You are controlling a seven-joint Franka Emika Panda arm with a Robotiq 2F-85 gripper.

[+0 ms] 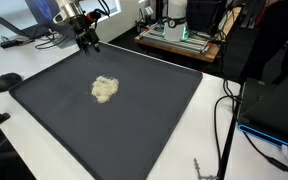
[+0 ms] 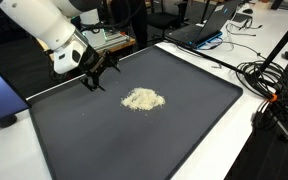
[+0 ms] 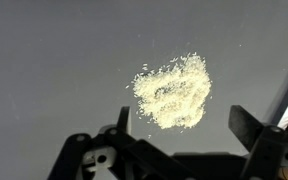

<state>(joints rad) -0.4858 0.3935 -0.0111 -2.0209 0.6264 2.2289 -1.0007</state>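
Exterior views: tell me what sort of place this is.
Probably a lab or office workspace: an open laptop, loose black cables and electronic equipment crowd the white table around the dark mat.

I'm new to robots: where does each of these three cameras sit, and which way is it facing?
Exterior view: off one edge, looking across the dark mat at the crumb pile; open gripper at the far corner.
Exterior view: beside the mat, looking down along it; white arm shows top left.
Wrist view: on the wrist, facing down at the pile; gripper fingers along the bottom.
Shared: all show pile and mat.
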